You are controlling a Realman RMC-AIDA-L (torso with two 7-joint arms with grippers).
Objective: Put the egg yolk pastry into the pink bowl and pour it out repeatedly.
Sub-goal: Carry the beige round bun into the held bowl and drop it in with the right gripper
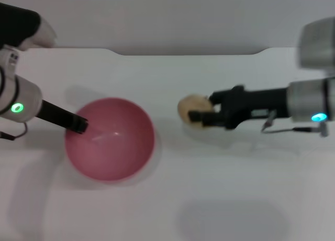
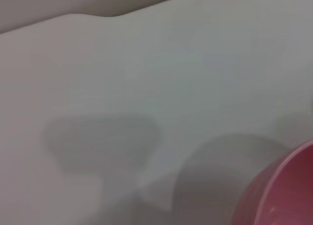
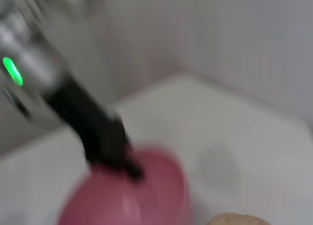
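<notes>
Both arms you're running look alike: silver-grey cylindrical wrist housings, black claw hardware. The left claw (image 1: 78, 124), at the left of the head view, is a slim black bar coming off a wrist with a green status light. The right claw (image 1: 201, 115), right of centre, has blocky black fingers on a grey wrist with a cyan light. Thin cables loop under each wrist. A black section of the left arm fills your upper-left corner.
</notes>
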